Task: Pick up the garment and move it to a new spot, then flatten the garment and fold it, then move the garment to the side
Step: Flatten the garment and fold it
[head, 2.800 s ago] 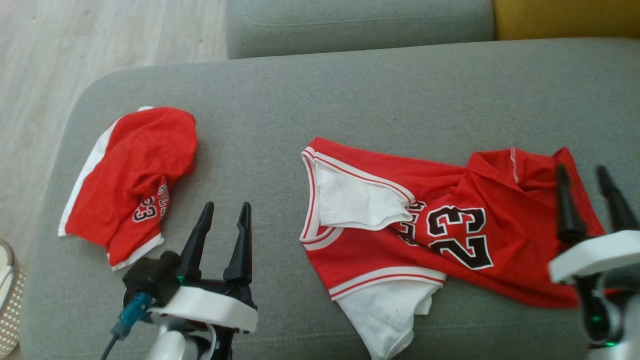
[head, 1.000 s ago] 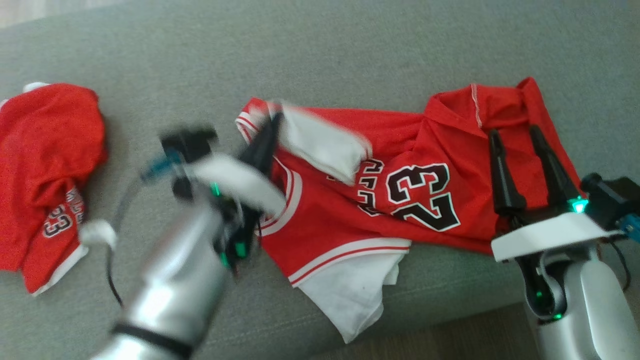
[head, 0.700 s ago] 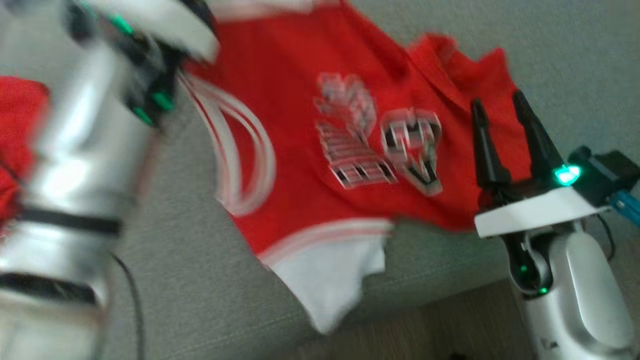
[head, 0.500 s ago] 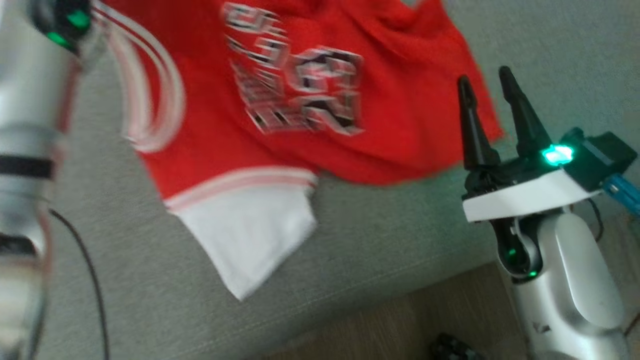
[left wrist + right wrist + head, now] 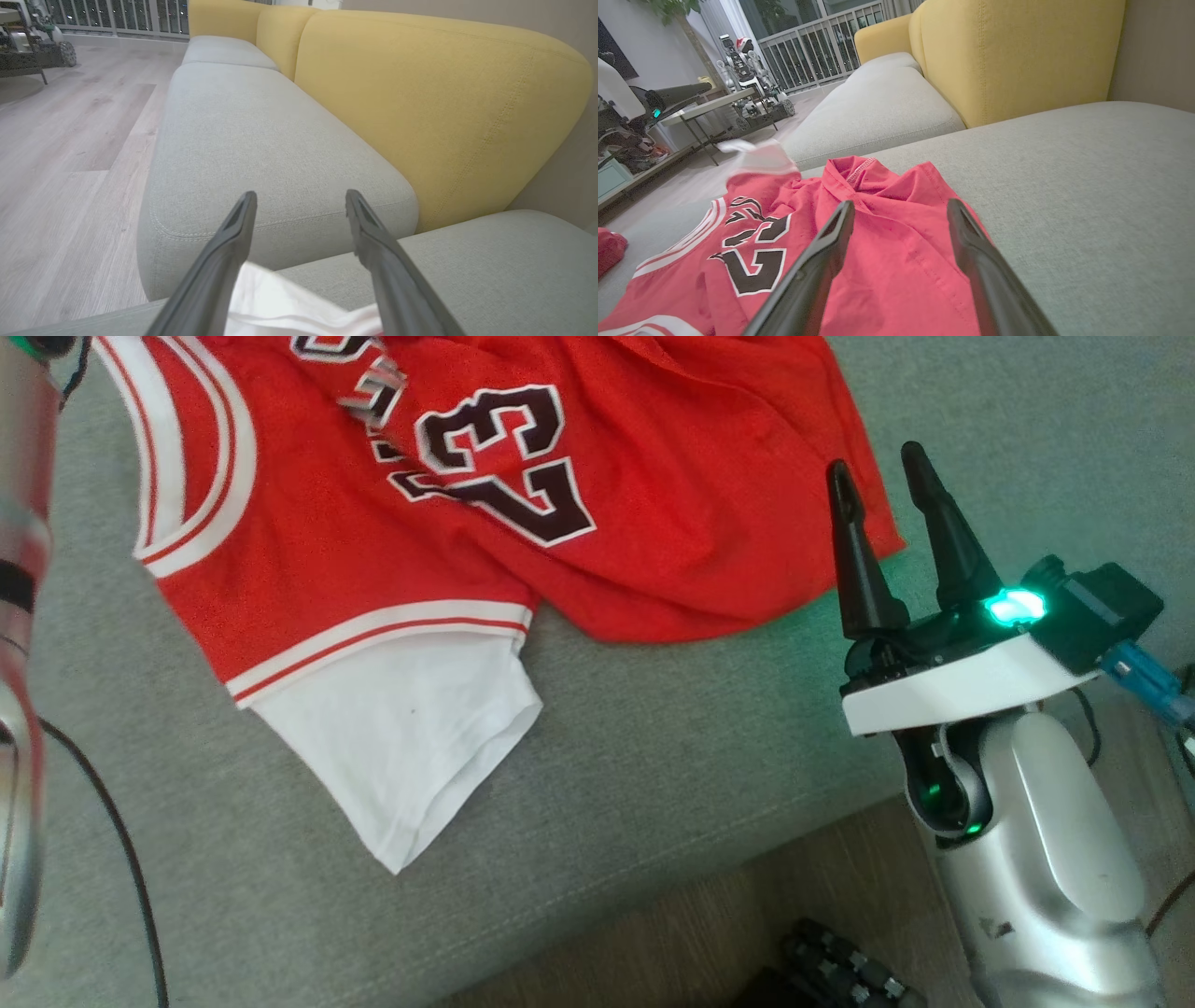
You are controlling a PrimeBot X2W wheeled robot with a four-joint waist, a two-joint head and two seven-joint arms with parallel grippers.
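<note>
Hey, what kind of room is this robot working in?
Probably a home-style living room: a long grey fabric sofa with yellow padded backrests, pale wood-plank flooring, and a white railing by the window.

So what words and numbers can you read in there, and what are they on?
"23": dark number with a white outline, on the red jersey.
Lettering above the number on the same jersey: creased and cut off, cannot be read.
No other text is visible.

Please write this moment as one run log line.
jersey: on sofa seat, wrinkled, unfolded | left gripper: open, above white fabric | right gripper: open, empty, at jersey edge
</note>
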